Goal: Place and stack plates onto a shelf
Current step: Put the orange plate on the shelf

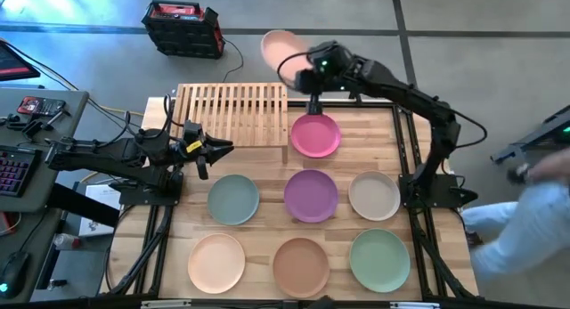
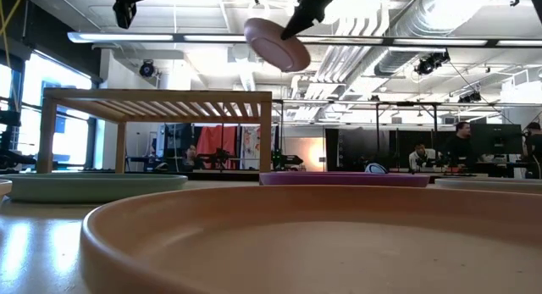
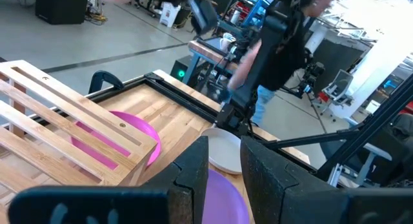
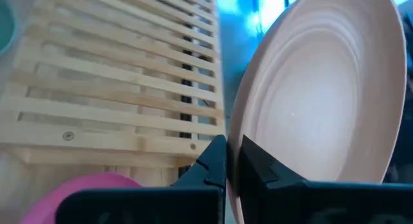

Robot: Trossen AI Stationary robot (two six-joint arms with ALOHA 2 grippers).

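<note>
The slatted light-wood shelf (image 1: 232,113) stands at the table's far left part. Beside its right end my right gripper (image 1: 303,65) is shut on a pale peach plate (image 1: 281,49), raised in the air; in the low view this plate (image 2: 277,44) hangs above the shelf's right end (image 2: 254,103). Flat on the table lie a magenta plate (image 1: 315,135), a purple (image 1: 311,195), a cream (image 1: 374,195), a grey-teal (image 1: 233,199), a peach (image 1: 216,262), a brown (image 1: 301,266) and a mint green one (image 1: 380,260). My left gripper (image 1: 218,149) waits at the shelf's near edge, open and with nothing between its fingers. My right gripper pinches the pale peach plate by its rim (image 4: 237,130), one finger on the hollow face and one on the underside. The fingers (image 2: 301,19) slant down to it from the right. The plate is lifted clear of the shelf and table and stands steeply tilted.
A red and black case (image 1: 183,28) sits on the floor beyond the shelf. A person (image 1: 534,202) is at the table's right side. A side table with a keyboard (image 1: 13,171) stands on the left. The shelf's slatted top (image 4: 116,75) shows bare.
</note>
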